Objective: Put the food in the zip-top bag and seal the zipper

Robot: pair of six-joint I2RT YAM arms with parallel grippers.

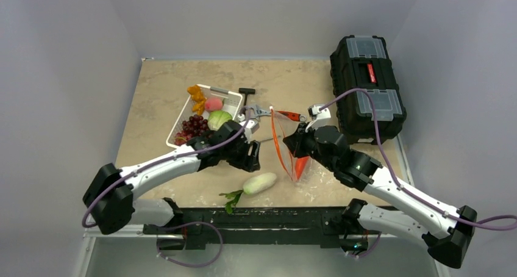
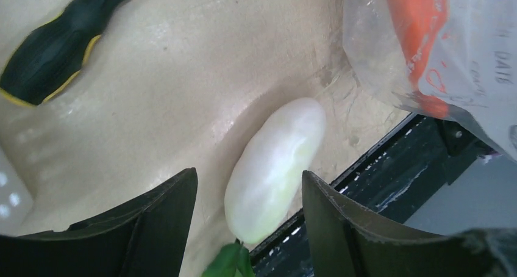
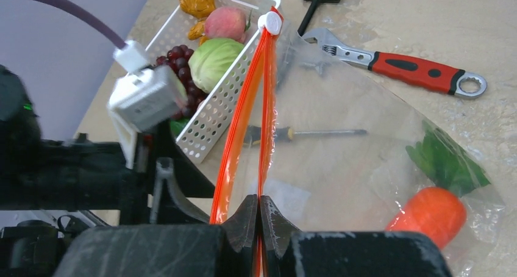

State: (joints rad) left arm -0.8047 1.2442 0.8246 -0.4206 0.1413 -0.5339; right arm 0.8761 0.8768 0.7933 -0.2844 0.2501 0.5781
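I log the basket point(image 1: 183, 121) at 10 o'clock of the bag point(image 1: 285, 144). The left claw point(image 2: 247, 182) is wide, with the radish point(image 2: 274, 167) showing between its jaws, at 7 o'clock of the bag. Bag mid-table, carrot point(image 3: 430, 213) inside. The right claw point(image 3: 259, 219) is pinched tight on the zipper point(image 3: 244, 118).

The top view looks down from high behind the near edge of the table point(image 1: 158, 88), far enough to hold all of it, with the bag point(image 1: 291, 149) near its middle. The left wrist view hangs close over the radish point(image 2: 274, 167) just beside the bag, facing down. The right wrist view sits at the bag's zipper point(image 3: 241, 124), looking along it toward the basket point(image 3: 213, 115) (all three share the bag's carrot point(image 3: 430, 213)).
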